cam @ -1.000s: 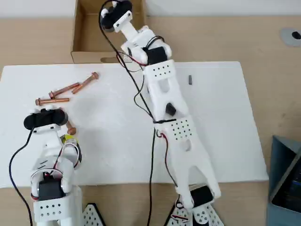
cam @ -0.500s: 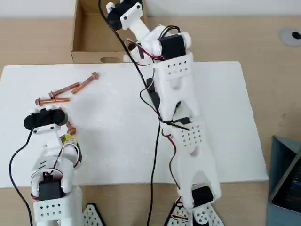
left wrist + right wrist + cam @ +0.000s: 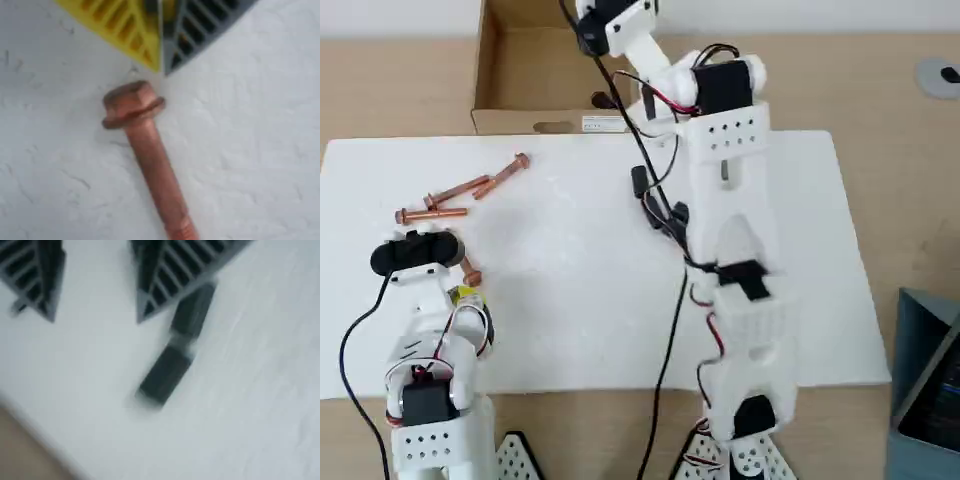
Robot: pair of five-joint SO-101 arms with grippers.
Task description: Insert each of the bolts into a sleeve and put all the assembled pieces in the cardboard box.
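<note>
Bolts (image 3: 460, 188) of copper colour, three in all, are seen lying loose together on the far left part of the white mat (image 3: 560, 290), outside the cardboard box (image 3: 525, 75). A fourth bolt (image 3: 145, 150) is laid flat on the mat just beside the left gripper (image 3: 161, 62). That gripper's yellow and dark fingers are pressed together, with nothing pinched and the tips just off the bolt's flanged head. The right gripper (image 3: 95, 315) is seen above the mat with its fingers spread. A dark sleeve (image 3: 165, 375), blurred, is laid near one fingertip, and a second dark piece (image 3: 192, 315) is partly covered by that finger. The right arm (image 3: 730, 200) is stretched across the mat toward the box.
</note>
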